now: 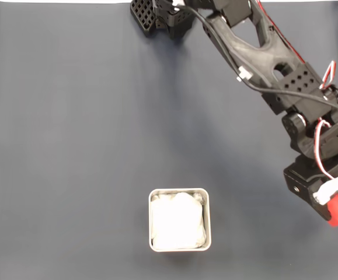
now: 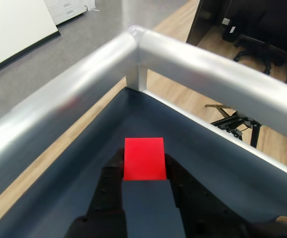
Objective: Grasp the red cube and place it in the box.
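Even, soft light covers the dark tabletop (image 1: 69, 146) in the fixed view; the arm throws only a faint, diffuse shadow. The white lining of the box (image 1: 180, 219) is overexposed, its folds washed out. In the wrist view the metal rail (image 2: 74, 94) shows broad glare and looks blurred

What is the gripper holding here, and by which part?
The red cube, clamped between the gripper's two fingers on its opposite side faces, lifted off the table, well right of the box in the fixed view.
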